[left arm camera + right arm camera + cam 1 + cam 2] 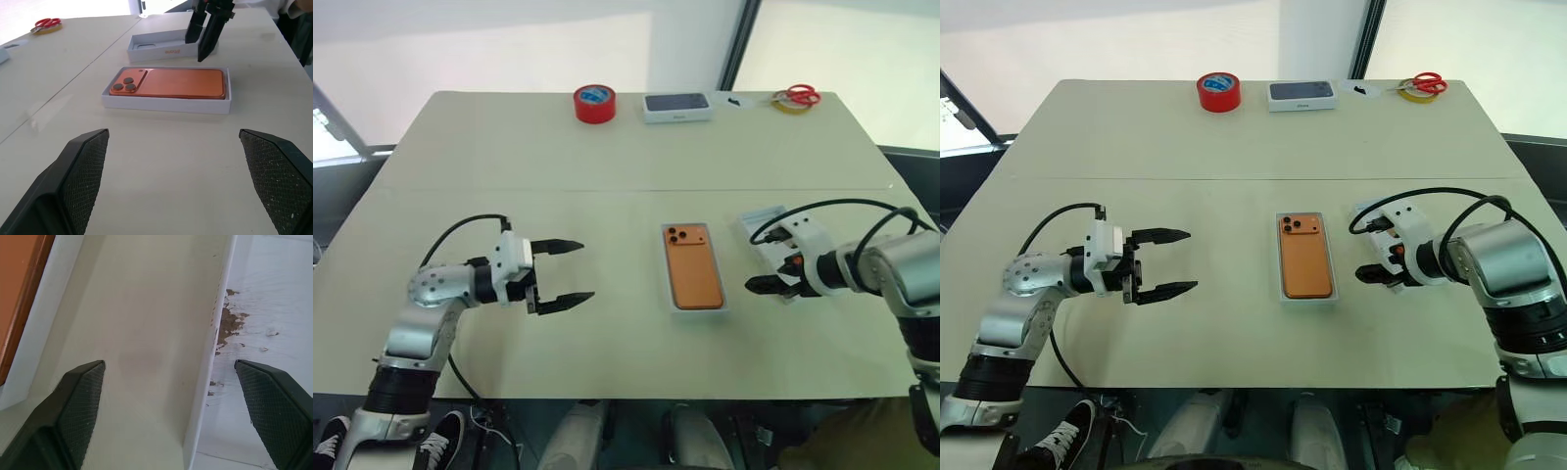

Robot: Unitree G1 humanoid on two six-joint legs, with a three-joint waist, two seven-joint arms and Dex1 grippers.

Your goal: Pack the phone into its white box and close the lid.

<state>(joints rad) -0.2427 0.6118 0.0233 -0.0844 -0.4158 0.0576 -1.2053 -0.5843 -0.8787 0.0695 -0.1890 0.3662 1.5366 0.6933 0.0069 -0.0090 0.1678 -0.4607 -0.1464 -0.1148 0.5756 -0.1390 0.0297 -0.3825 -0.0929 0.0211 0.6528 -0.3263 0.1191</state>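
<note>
The orange smartphone [693, 277] lay in the shallow white box [725, 305]; the right gripper [168, 418], fingers apart, straddled the white lid's [161, 43] wall for lifting; the left gripper's [563, 274] fingers stood apart.

phone [693, 266]: you see orange, with dark lenses
white box [166, 104]: white walls
lid [159, 43]: white, brown scuffs inside
worktop [607, 157]: pale cream
tape roll [594, 103]: red
claw fingers [80, 166]: black, cross-hatched pads
</note>
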